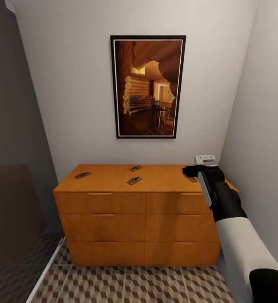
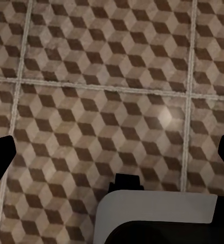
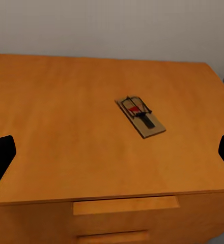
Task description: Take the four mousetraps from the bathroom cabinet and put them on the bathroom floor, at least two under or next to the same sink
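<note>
Straight ahead in the head view, the cabinet (image 1: pixel 139 219), a low orange-brown chest of drawers, stands against a pale wall under a framed picture (image 1: pixel 148 86) of a log interior. Three mousetraps lie well apart on its flat top: one near the left end (image 1: pixel 82 175), one toward the back (image 1: pixel 135 168), one at the middle (image 1: pixel 134 180). A fourth (image 1: pixel 192 178) peeks out at the right end, partly hidden by the right gripper (image 1: pixel 196 170), which hovers over that end on its black and white arm. A small white fitting (image 1: pixel 205 159) sits on the wall behind. Cube-patterned bathroom floor (image 1: pixel 156 286) shows in front of the drawers. Next, the left wrist view looks straight down on that tiled floor (image 2: pixel 102 91); the left gripper's dark fingertips (image 2: pixel 1 157) sit at opposite edges, spread wide and holding nothing. Finally, the right wrist view looks across the cabinet top (image 3: pixel 61 132) at the fourth mousetrap (image 3: pixel 140 116), lying flat and angled, wire and red mark uppermost, well back from the front edge above a drawer handle (image 3: pixel 126 206). The right gripper's fingertips (image 3: pixel 0 158) are likewise spread wide and empty. To pick well, I judge the gripper should centre over the board, turn to match its angle, and close across the narrow sides, clear of the wire.
</note>
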Available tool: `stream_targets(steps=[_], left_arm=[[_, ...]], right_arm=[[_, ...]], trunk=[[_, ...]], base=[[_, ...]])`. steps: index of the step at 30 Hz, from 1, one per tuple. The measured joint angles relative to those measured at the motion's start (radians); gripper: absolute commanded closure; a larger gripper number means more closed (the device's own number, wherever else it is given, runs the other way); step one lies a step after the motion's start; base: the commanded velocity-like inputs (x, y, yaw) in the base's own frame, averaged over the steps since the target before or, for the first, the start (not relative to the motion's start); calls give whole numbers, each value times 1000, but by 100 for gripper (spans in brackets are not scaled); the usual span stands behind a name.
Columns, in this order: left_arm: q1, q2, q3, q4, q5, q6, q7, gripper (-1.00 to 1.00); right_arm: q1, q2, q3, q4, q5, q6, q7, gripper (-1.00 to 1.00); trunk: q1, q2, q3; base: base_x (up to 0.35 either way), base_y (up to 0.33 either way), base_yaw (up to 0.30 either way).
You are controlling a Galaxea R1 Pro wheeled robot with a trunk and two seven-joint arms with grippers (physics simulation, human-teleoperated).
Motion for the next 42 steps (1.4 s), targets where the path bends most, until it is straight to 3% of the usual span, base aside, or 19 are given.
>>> stream_targets(steps=[3, 11, 20, 31, 42], left_arm=[[0, 0, 0, 0, 0, 0, 0, -100], [0, 0, 0, 0, 0, 0, 0, -100], [0, 0, 0, 0, 0, 0, 0, -100], [0, 0, 0, 0, 1, 0, 0, -100], [0, 0, 0, 0, 1, 0, 0, -100]], right_arm=[[0, -5, -1, 0, 2, 0, 6, -100], [0, -57, -1, -1, -2, -2, 12, -100], [1, -85, -1, 0, 2, -2, 101, -100], [1, -91, -1, 8, 2, -4, 113, -100], [2, -91, -1, 100, 2, -86, 113, -100]], trunk=[[0, 0, 0], [0, 0, 0], [0, 0, 0], [0, 0, 0], [0, 0, 0]], base=[[41, -8, 0], [38, -27, 0], [110, -103, 0], [10, -22, 0], [36, 0, 0]])
